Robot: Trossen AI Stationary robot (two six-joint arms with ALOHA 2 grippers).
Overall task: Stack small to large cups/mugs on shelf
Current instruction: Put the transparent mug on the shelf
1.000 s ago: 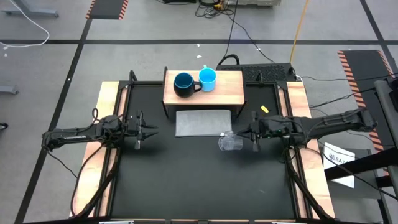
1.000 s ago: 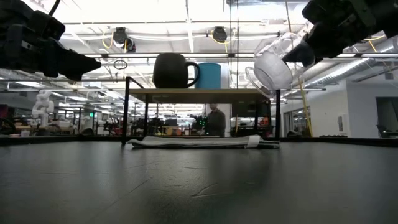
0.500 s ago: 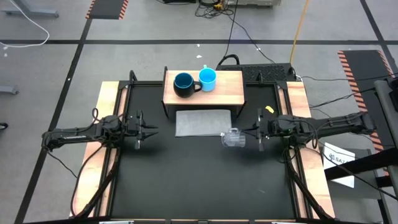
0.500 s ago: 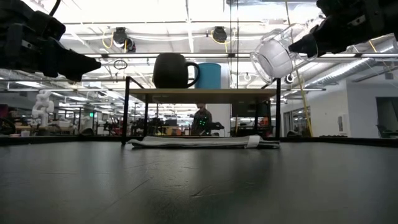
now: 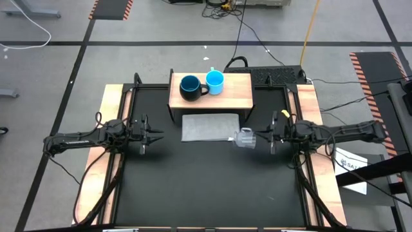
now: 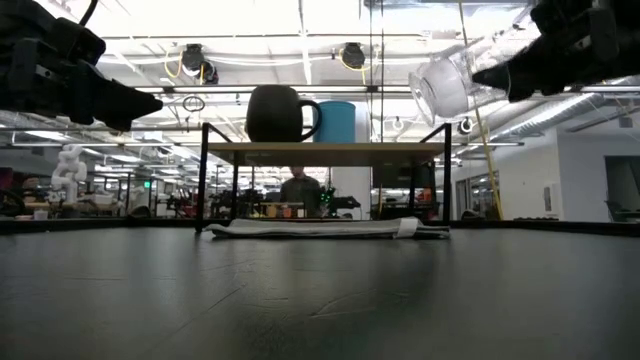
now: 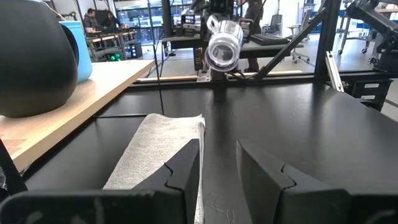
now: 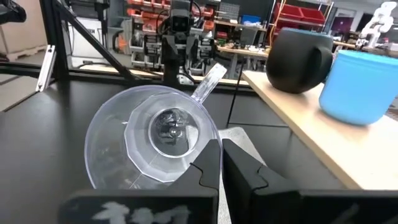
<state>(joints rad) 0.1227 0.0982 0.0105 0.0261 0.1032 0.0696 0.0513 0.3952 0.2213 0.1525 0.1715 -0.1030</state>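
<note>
A dark navy mug (image 5: 190,87) and a light-blue mug (image 5: 215,82) stand side by side on the wooden-topped shelf (image 5: 238,96) at the table's far side. My right gripper (image 5: 257,136) holds the clear cup (image 5: 244,138) in the air in front of the shelf's right end; in the low view the cup (image 6: 445,88) lies on its side at about the height of the mugs. At the table's left, my left gripper (image 5: 158,134) points level toward the middle, open, with nothing between its fingers (image 7: 186,165). My right gripper pinches the clear cup's rim wall (image 8: 204,148) between its two fingers, one finger (image 8: 211,167) on the inner side, the other outside. The fingers come level from the table's right. The cup is lifted clear, on its side, its mouth toward the gripper and its base toward the table's left.
A flat grey mat (image 5: 210,126) lies on the black table just in front of the shelf, between the two grippers. Wooden side rails (image 5: 114,103) border the table left and right. A person (image 6: 297,190) shows in the room beyond the shelf.
My right gripper has drawn back toward the table's right edge and tipped up to level, staying shut on the clear cup. The cup has gone with it, a little toward the shelf, and has swung from a downward slant to lying level on its side.
</note>
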